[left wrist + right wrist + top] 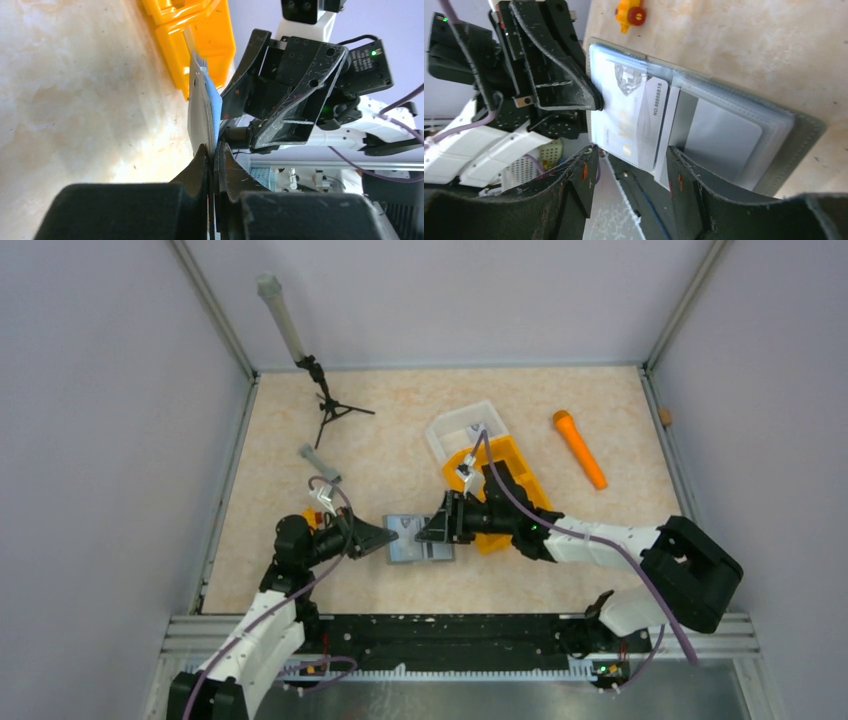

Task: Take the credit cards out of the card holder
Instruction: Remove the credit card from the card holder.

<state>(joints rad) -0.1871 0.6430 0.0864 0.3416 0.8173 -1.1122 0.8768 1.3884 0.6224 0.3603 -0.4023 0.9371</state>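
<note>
**Top view and both wrist views.** The card holder (420, 543) is held open above the table (300, 470), near the front edge and midway between the two arms. Its two inner panels face up.

**Left gripper.** The left gripper (388, 538) is clenched on the holder's left edge. In the left wrist view its fingers (200, 167) meet on the grey cover, which is seen edge-on. Blue credit cards (215, 100) show along the cover's upper side.

**Right gripper.** The right gripper (634, 182) reaches in from the right, opposite the left one, with the holder between them. Its jaws stand apart and grasp nothing. In the right wrist view the two fingers (581, 182) straddle the near edge of the holder. The end of a pale printed card (629, 125) lies in the gap between them. Whether either finger touches that card cannot be told.

**Cards.** The pale printed card sits in the panel nearer the left gripper and overlaps the fold. A grey-blue card (724, 140) sits behind a clear sleeve in the other panel, beside the right-hand finger.

**Surroundings.** An orange bin (520, 475) stands just behind the right gripper's wrist. A clear tray (460, 430) touches the bin's far corner. Both are set back from the holder.
</note>
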